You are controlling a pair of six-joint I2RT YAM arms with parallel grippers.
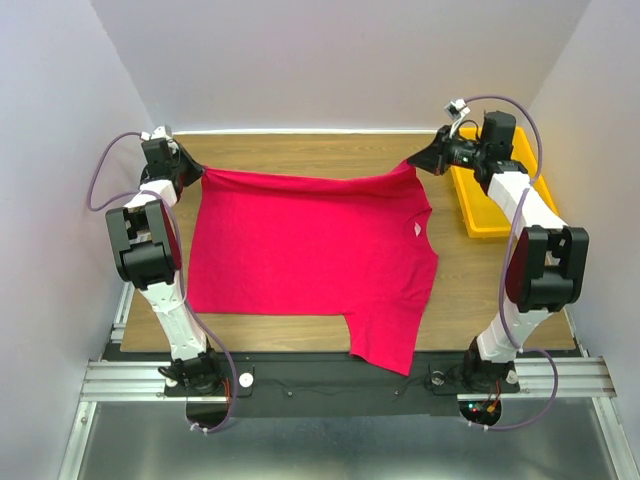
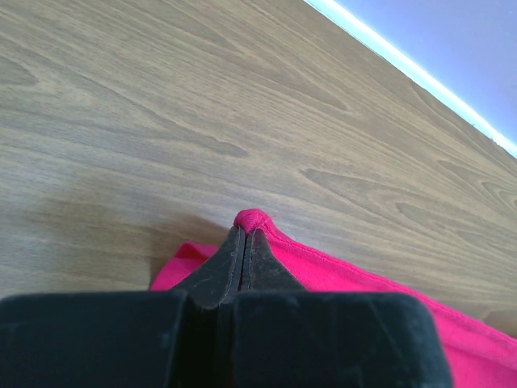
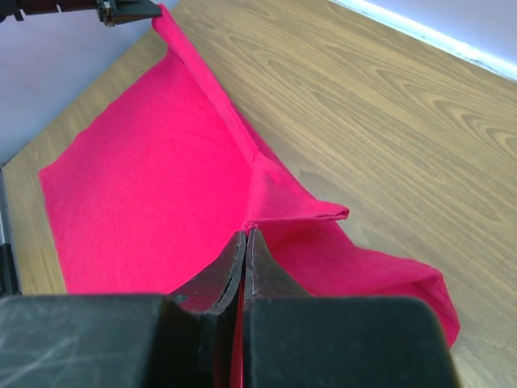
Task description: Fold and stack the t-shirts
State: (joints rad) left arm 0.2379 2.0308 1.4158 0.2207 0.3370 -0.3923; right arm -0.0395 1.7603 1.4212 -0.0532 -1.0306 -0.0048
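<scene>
Wooden desk point(image 1: 300, 150) between pale walls. Crimson t-shirt point(image 1: 310, 250) spread across it, one flap overhanging the near edge, far edge lifted taut between both arms. Yellow tray point(image 1: 482, 212) at far right, just beside shirt. Left end effector point(image 2: 245, 236) clamped on shirt's far-left corner; right end effector point(image 3: 245, 240) clamped on far-right corner.

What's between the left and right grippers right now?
The far edge of the t-shirt runs from left gripper to right gripper, both shut on it; top view shows it.
</scene>
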